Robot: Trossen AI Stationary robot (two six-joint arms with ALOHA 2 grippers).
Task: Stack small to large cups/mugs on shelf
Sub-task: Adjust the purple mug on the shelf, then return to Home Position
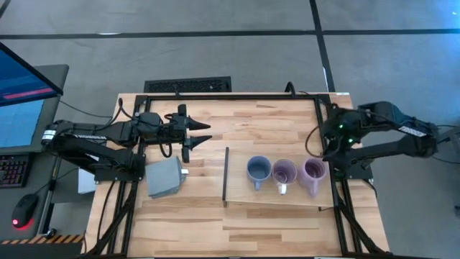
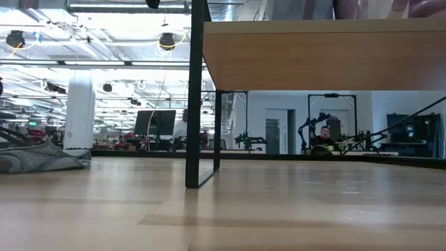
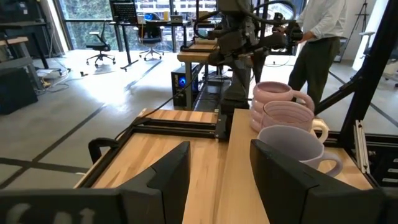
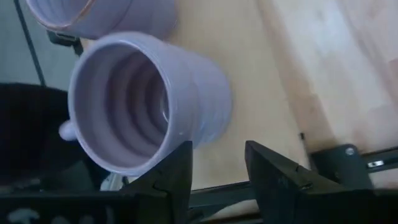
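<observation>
Three mugs stand in a row on the shelf (image 1: 287, 198), a light-wood panel with a black strip (image 1: 226, 176) on its left edge: blue-grey mug (image 1: 259, 170), lavender mug (image 1: 284, 173), lavender mug (image 1: 314, 175). My right gripper (image 4: 217, 174) is open over the shelf's right end. It looks down on the rightmost lavender mug (image 4: 143, 99), whose wall is close beside one finger (image 4: 171, 177); no touch shows. My left gripper (image 1: 203, 134) hovers open left of the shelf, facing the mug row (image 3: 289, 124).
A folded grey cloth (image 1: 165, 178) lies on the slatted tabletop left of the shelf, near my left arm. The low view shows the shelf's underside (image 2: 320, 56) on a black leg (image 2: 195, 97). A person (image 3: 320, 31) stands beyond the table's right side.
</observation>
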